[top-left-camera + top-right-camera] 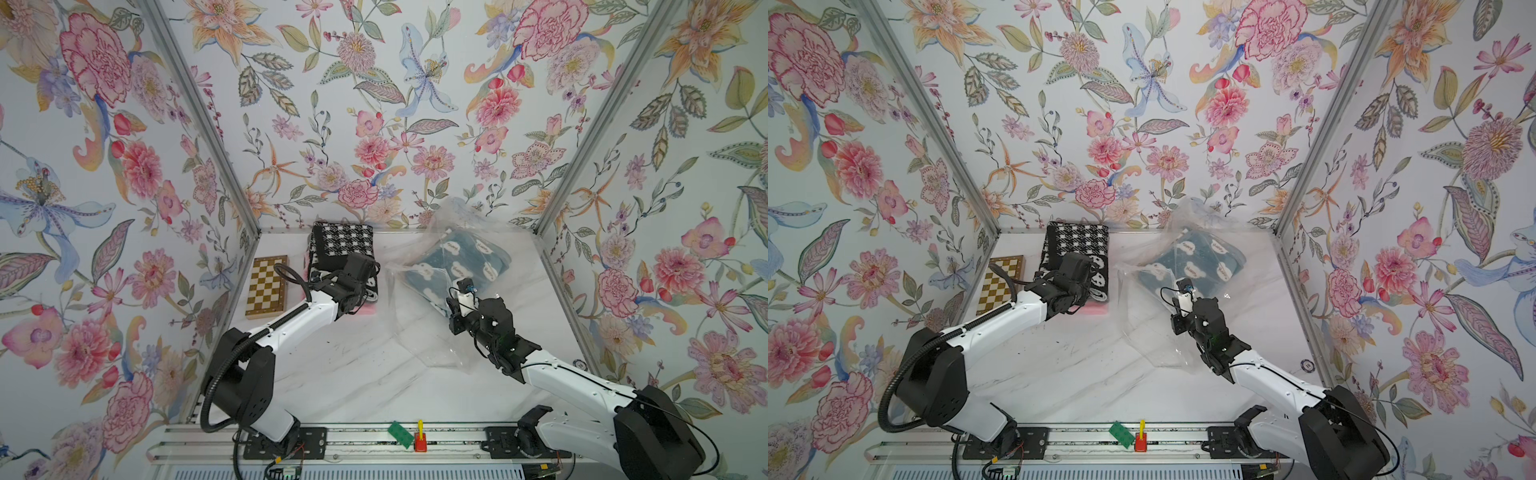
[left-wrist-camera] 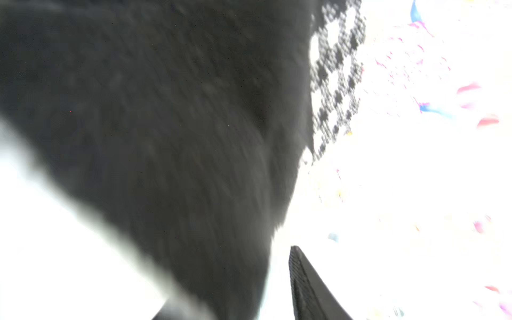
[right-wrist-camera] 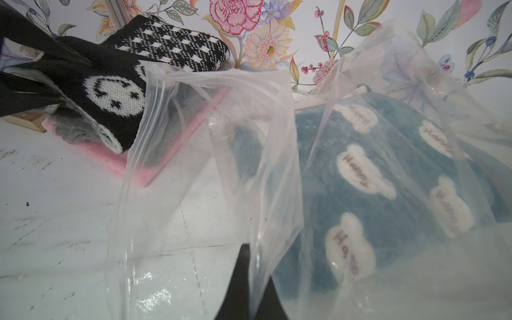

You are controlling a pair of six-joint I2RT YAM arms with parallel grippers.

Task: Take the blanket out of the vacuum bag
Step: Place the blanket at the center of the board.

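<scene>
mid-unpacking on the counter (image 1: 353,374): pinches the film of the vacuum bag (image 1: 419,328) in the shut right claw (image 3: 253,266), blue cloud-print blanket (image 1: 457,262) lying inside. shows the left claw (image 1: 368,289) at the black-and-white knit blanket (image 1: 340,245) outside the bag, grip impossible to tell. likely calls next for reaching in for the blue one.

A folded chessboard (image 1: 266,287) lay on the white marbled desk (image 1: 353,374) near the left floral wall (image 1: 104,208). On the front rail (image 1: 353,448), 1 green brick (image 1: 401,434) sat just beside 1 red-and-yellow piece (image 1: 420,441).
</scene>
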